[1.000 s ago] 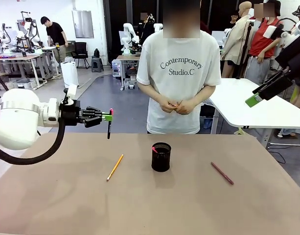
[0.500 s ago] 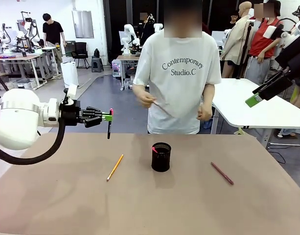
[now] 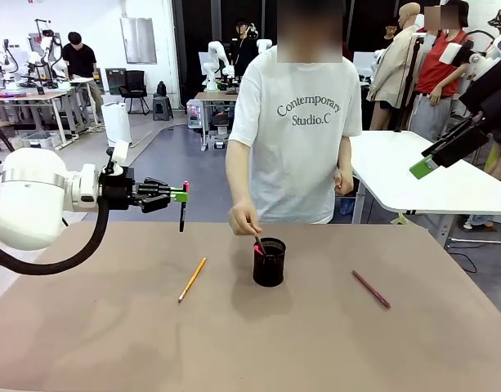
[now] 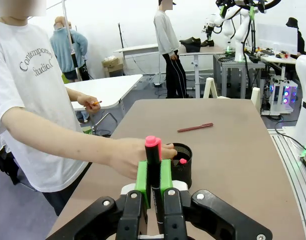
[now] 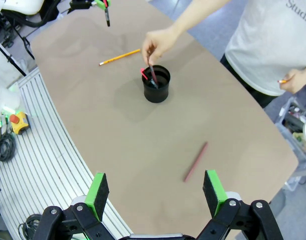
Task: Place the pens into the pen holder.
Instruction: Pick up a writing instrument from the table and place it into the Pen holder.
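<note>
While left end effector clamps pen upright, pink tip up, right end effector gapes.

**Right wrist camera: tabletop status**

I see my right pincer wide open above the tabletop, with its green pads far apart and nothing between them. The pen holder stands upright near the middle. A person's hand is over its rim, holding a thin dark pen with the tip inside the cup. A pink-red pen end sticks out at the rim. The yellow-orange pen lies flat beyond the holder, apart from it. The maroon pen lies flat between the holder and my pincer, touching neither. At the far corner, the left pincer grips a hanging pen above the tabletop.
</note>
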Motion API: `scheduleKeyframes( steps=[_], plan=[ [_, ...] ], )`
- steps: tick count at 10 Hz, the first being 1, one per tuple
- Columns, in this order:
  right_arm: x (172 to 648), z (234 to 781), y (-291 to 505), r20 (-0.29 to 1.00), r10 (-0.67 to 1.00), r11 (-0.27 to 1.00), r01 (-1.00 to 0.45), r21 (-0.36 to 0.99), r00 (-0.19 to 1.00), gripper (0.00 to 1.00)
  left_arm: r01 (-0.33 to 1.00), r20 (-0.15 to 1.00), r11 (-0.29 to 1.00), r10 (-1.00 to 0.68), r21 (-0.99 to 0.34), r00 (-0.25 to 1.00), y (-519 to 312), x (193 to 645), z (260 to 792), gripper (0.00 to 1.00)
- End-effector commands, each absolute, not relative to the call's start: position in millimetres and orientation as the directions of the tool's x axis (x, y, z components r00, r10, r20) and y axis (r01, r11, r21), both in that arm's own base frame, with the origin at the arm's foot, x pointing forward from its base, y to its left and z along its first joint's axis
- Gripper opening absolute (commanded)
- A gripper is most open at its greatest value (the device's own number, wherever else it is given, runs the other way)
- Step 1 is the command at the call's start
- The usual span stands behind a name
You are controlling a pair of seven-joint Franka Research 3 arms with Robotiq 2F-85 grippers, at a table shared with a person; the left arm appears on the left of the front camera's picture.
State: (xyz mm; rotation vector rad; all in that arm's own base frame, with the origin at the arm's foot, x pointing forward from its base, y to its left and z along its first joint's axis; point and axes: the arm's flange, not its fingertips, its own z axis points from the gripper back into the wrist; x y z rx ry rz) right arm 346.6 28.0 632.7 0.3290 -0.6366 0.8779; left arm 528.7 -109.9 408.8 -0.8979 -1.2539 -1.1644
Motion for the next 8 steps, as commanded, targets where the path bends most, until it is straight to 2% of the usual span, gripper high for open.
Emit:
scheduleKeyframes(
  steps=[1, 8],
  plan=[
    [345.7, 633.5, 27.8, 0.648, 0.602, 0.599, -0.801, 0.021, 0.467, 1.0, 0.972, 0.987, 0.211, -0.149, 0.099, -0.068, -110.4, 528.4, 408.7, 0.0],
    [345.7, 633.5, 27.8, 0.648, 0.602, 0.599, -0.801, 0.021, 0.467, 1.0, 0.972, 0.987, 0.211, -0.149, 0.099, -0.068, -110.4, 528.4, 408.7, 0.0]
  ],
)
